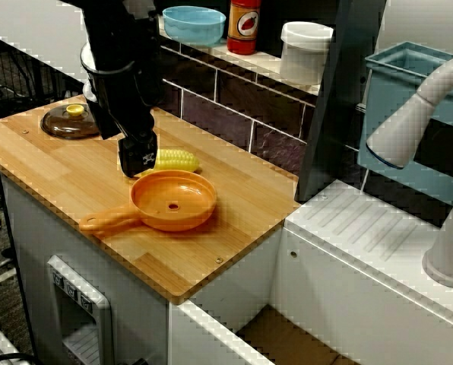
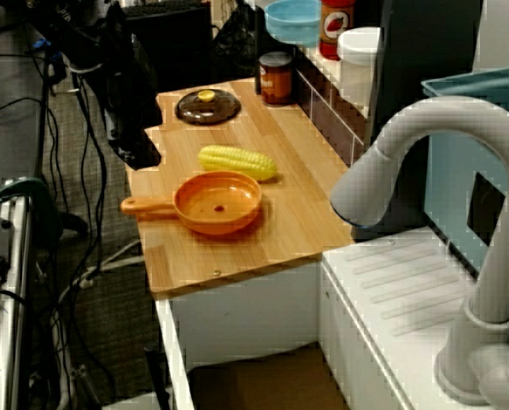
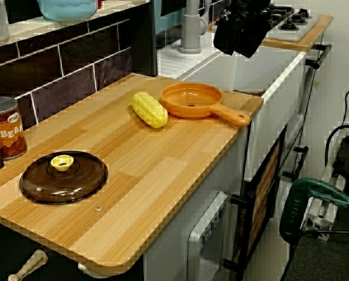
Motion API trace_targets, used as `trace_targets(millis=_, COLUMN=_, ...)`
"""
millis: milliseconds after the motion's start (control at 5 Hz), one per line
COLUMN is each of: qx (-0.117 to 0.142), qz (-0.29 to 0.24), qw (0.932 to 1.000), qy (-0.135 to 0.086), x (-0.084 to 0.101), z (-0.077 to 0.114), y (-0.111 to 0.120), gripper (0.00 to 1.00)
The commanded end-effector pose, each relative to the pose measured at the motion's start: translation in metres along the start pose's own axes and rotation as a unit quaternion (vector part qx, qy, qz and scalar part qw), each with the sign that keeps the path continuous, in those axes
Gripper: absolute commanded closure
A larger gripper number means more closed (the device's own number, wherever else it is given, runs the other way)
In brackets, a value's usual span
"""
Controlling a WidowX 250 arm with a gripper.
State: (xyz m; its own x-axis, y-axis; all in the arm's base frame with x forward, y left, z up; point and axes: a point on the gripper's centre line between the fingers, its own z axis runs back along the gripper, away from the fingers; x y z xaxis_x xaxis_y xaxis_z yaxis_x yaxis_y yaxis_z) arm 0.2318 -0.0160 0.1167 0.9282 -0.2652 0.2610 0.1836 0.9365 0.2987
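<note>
Jaws hang dark above the bench, and we cannot tell whether they stand apart or together. In the front view the black arm covers the left end of the corn cob, while the view from the lid end shows the arm's tip well up off the wood. We see the corn cob lying on its side near the middle of the bench, just beside the rim of the orange pan; we cannot tell if they touch. The pan's handle points toward the bench's front edge. 1 brown lid with a yellow knob sits at the left end, with 1 bean can against the tiled wall near it. On the shelf above stand 1 blue bowl, 1 red bottle and 1 white tub.
</note>
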Motion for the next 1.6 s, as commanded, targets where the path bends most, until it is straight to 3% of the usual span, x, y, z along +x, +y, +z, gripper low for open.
trace_targets(millis=0, qx=0.0, qz=0.0, qw=1.0, qy=0.0, x=0.0, z=0.0, y=0.0, gripper=0.0)
trace_targets(millis=800, qx=0.0, qz=0.0, qw=1.0, qy=0.0, x=0.0, z=0.0, y=0.0, gripper=0.0)
trace_targets(millis=1000, qx=-0.003, qz=0.001, qw=0.9999, qy=0.012, x=0.006, z=-0.029, y=-0.006, gripper=0.0)
trace_targets(millis=1400, qx=-0.019, qz=-0.028, qw=0.9993, qy=0.017, x=0.027, z=-0.06, y=-0.024, gripper=0.0)
